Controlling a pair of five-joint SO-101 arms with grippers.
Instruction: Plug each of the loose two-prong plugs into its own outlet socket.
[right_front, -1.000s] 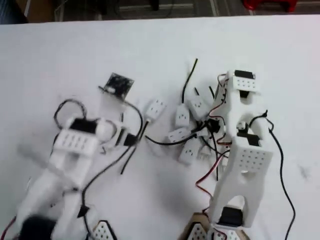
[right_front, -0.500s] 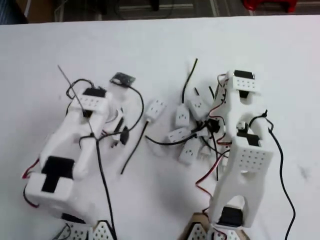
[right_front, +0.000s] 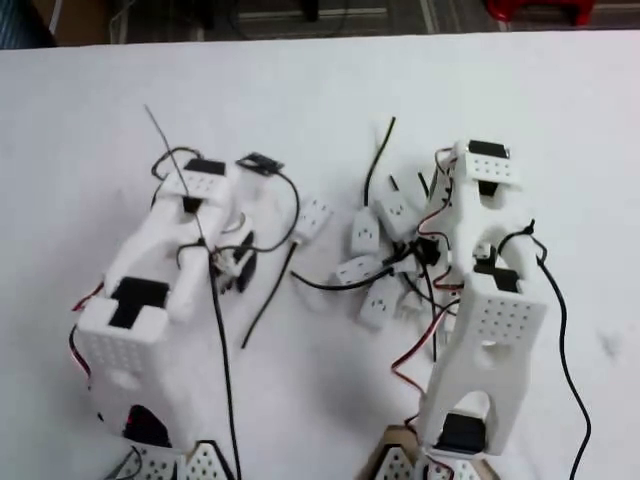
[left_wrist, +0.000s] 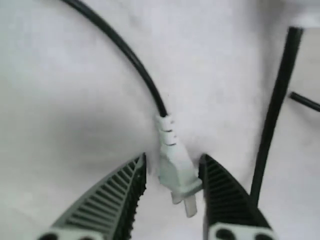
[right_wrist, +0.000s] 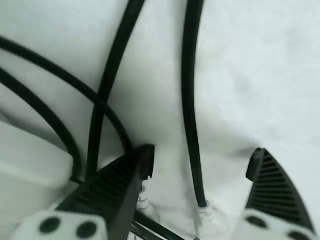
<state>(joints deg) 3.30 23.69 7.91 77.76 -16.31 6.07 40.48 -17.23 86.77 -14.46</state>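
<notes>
Swung farther up the desk (right_front: 300, 90) with the left arm (right_front: 160, 280) since half a second ago; held as before on the right. Left tool (left_wrist: 172, 167): spread barely wider than the white two-prong plug (left_wrist: 176, 177) lying between its ribbed dark fingers (left_wrist: 120, 200), touching the plug's flange on one side and leaving a sliver of desk on the other. Two metal prongs made out, side by side. Moulded ridged collar behind the plug body, then a glossy black cord (left_wrist: 120, 50) curving away. Right tool (right_wrist: 200, 165): spread wide, straddling a second black cord (right_wrist: 190, 100) without touching it; white collar at that cord's end cut off at the frame edge. Farther out, blocky white outlet sockets (right_front: 365, 235) clustered mid-desk between the arms, partly crossed by black cords.
</notes>
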